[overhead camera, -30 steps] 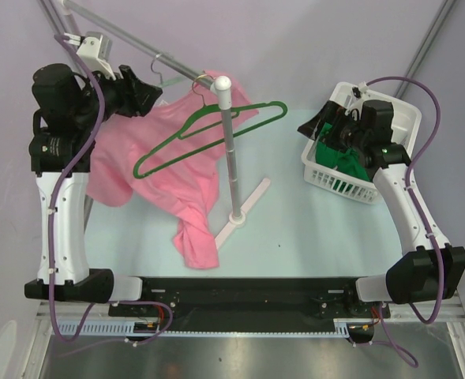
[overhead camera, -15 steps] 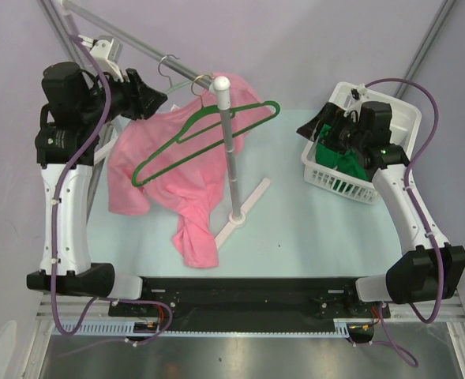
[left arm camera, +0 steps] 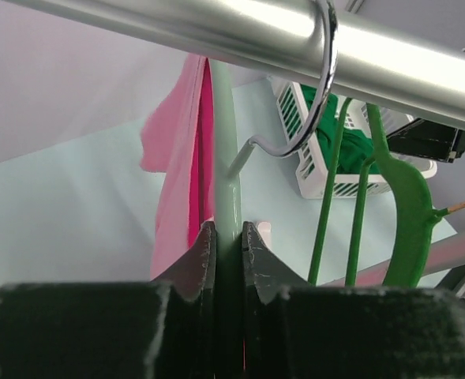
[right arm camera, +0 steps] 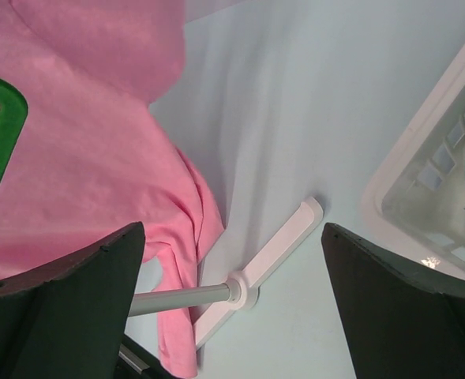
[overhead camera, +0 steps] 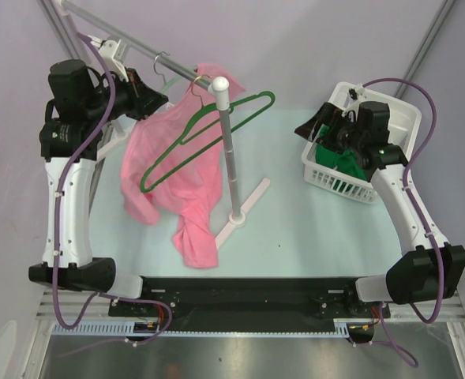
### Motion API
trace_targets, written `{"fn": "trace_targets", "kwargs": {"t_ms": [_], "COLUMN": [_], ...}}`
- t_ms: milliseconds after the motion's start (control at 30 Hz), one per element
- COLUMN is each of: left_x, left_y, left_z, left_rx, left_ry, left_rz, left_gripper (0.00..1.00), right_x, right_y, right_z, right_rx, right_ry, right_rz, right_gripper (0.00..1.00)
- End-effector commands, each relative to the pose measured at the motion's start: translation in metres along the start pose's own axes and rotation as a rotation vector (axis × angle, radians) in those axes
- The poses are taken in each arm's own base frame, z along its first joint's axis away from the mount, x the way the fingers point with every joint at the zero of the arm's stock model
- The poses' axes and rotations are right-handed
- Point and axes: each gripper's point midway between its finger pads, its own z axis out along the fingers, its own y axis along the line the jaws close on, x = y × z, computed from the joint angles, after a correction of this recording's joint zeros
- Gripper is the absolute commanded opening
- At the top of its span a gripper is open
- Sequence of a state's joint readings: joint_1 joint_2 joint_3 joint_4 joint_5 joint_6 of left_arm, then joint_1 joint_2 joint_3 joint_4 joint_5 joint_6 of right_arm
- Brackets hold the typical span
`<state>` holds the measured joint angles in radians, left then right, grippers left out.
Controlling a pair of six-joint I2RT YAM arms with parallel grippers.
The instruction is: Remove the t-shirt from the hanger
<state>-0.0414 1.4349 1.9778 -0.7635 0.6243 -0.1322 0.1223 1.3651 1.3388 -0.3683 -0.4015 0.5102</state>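
The pink t-shirt [overhead camera: 177, 170] hangs from the rail [overhead camera: 129, 41] and trails down onto the table. In the left wrist view its cloth [left arm camera: 177, 174] drapes over a pale green hanger [left arm camera: 224, 158] whose silver hook [left arm camera: 320, 87] loops over the rail [left arm camera: 216, 24]. My left gripper [left arm camera: 228, 230] is shut on that hanger's bar, up by the rail [overhead camera: 149, 101]. A darker green hanger [overhead camera: 208, 130] lies bare across the front of the shirt. My right gripper [right arm camera: 232, 233] is open and holds nothing; it hovers at the white basket [overhead camera: 311, 126], looking towards the shirt [right arm camera: 82, 142].
A white stand with a grey pole [overhead camera: 229, 150] and a cross foot [overhead camera: 244, 207] rises in front of the shirt. The white basket [overhead camera: 390, 118] at the right holds green cloth [overhead camera: 339, 162]. Metal frame posts run up both back corners.
My left gripper's jaws have closed onto the hanger's bar. The shirt has swung to the right and gathered into a narrower drape. The right arm has stayed put.
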Motion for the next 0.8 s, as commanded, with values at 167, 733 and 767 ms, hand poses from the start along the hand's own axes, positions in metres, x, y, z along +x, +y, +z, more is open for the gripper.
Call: {"fn": "trace_targets", "kwargs": {"t_ms": [167,733,767], "left_x": [-0.076,-0.007,0.001], "left_y": [-0.043,-0.050,-0.050], "left_z": [-0.071,-0.140,-0.138], "left_rx": [-0.073,-0.237,-0.224], "left_ry": [-0.282,-0.372,-0.362], "left_rz": [0.094,0.046,0.035], "left_gripper": [0.00,0.00,0.00], "right_x": [-0.010,-0.006,-0.007], "right_y": [0.016,0.002,0.003], "right_z": [0.003,0.012,0.012], "right_rx": [-0.045,-0.028,-0.033], "right_ry": [-0.023,-0.006,-0.008], "right_rz": [-0.015,-0.001,0.006], "right_gripper": [1.00,1.00,1.00]}}
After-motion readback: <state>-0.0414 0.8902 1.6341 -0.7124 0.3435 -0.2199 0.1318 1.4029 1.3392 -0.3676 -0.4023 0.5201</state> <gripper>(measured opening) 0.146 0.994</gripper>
